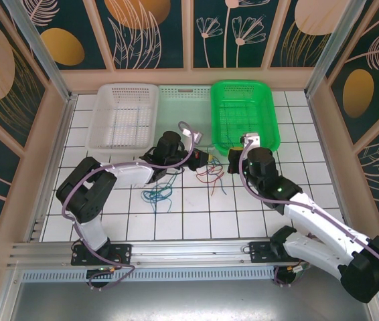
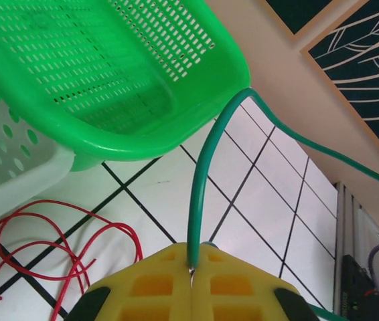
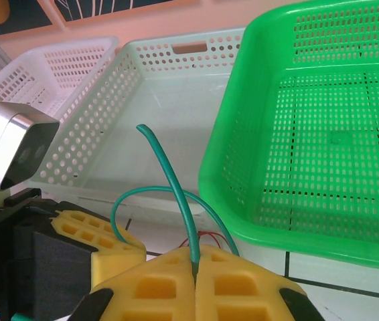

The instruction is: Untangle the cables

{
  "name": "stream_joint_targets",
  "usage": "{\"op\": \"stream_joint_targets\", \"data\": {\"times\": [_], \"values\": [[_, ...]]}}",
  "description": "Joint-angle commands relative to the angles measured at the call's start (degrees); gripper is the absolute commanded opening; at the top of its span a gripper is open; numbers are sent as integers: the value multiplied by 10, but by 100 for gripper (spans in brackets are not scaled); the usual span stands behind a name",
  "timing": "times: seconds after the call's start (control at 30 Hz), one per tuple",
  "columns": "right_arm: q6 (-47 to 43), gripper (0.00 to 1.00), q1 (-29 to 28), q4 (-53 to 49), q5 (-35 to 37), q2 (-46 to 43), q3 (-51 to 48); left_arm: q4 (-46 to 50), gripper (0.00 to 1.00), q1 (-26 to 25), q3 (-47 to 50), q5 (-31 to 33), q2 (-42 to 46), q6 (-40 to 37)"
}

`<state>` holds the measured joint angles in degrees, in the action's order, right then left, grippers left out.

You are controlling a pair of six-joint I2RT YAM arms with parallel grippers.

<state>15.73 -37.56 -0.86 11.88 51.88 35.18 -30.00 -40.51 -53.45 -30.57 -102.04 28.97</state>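
A thin teal-green cable (image 2: 199, 187) is pinched in two places. My left gripper (image 2: 191, 269) is shut on it, and the cable arcs up past the green basket's corner. My right gripper (image 3: 195, 262) is shut on the same cable (image 3: 170, 172), whose free tip sticks up; a loop runs over to the left gripper's yellow fingers (image 3: 102, 242). From above, the left gripper (image 1: 208, 158) and right gripper (image 1: 230, 161) sit close together in front of the baskets. A red cable (image 1: 209, 175) lies loose on the tiles just below them, and a blue cable (image 1: 157, 195) lies further left.
Three baskets stand in a row at the back: a white one (image 1: 126, 87), a pale translucent one (image 1: 185, 89) and a green one (image 1: 243, 83). The green basket's near rim (image 2: 142, 144) is just beyond the grippers. Walls enclose the white tiled table.
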Motion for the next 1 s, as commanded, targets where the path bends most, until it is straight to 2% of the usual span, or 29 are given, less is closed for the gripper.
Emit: {"op": "stream_joint_targets", "data": {"times": [0.0,0.17,0.37,0.57,0.63,0.67,0.83,0.97], "values": [[17,0,-3,-3,-9,-17,-3,19,0,-1,-1,21,-5,-16],[34,0,2,-2,1,-46,-12,68,0,-1,-9,52,-5,-38],[70,0,38,38,-21,-83,-33,178,0,-15,-34,108,-9,-118],[121,0,59,94,-37,-81,-53,259,0,-43,-67,168,-17,-189],[140,0,59,111,-36,-84,-63,272,0,-52,-74,179,-21,-204],[154,0,80,122,-38,-86,-68,275,0,-56,-76,181,-23,-211],[208,0,112,150,-42,-101,-90,289,0,-68,-81,198,-29,-233],[228,0,134,158,-78,-97,-96,291,0,-72,-77,206,-24,-244]]}}
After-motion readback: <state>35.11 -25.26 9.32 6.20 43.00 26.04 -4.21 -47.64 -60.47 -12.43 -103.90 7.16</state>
